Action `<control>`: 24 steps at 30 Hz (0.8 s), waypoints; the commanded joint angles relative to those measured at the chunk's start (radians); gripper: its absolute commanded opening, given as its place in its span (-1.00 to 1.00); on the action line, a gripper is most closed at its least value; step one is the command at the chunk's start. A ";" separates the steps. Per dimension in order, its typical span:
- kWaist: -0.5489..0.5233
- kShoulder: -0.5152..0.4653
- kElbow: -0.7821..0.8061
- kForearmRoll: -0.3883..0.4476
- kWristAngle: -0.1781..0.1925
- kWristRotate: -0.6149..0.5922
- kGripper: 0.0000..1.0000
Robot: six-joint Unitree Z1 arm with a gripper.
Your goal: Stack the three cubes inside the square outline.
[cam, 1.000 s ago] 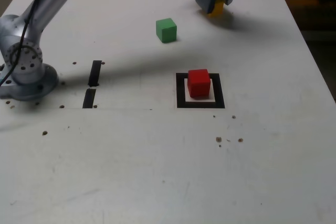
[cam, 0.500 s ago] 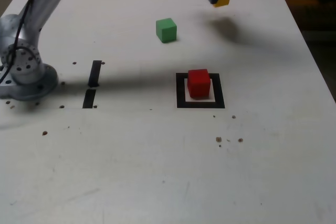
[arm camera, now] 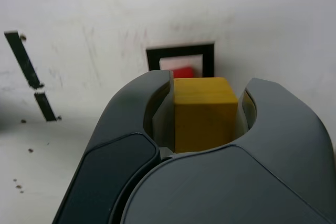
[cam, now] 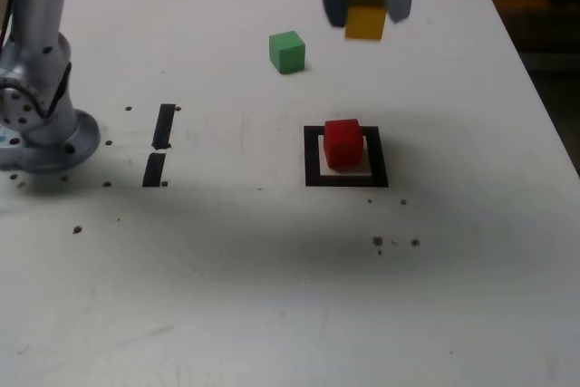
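- Gripping the small yellow solid cube point(cam: 366, 17), the grey gripper point(cam: 366, 8) hangs above the white worktop point(cam: 272, 269) near the square outline.
- Small red cube point(cam: 343, 143) sits inside the black tape square outline point(cam: 347, 178).
- Small green cube point(cam: 287, 51) rests apart, nearer the far edge.

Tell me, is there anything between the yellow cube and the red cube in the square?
Nothing visible. The tool holds the yellow cube in the air; the table toward the red cube is bare. The green cube sits aside.

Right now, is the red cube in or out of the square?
In. The red cube sits on the white centre of the square outline, inside the black border.
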 commanded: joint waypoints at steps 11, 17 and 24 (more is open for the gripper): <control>-0.094 0.008 0.215 -0.164 -0.015 -0.147 -0.65; -0.094 0.010 0.269 -0.198 0.006 -0.166 -0.65; -0.094 0.011 0.320 -0.251 0.005 -0.175 -0.65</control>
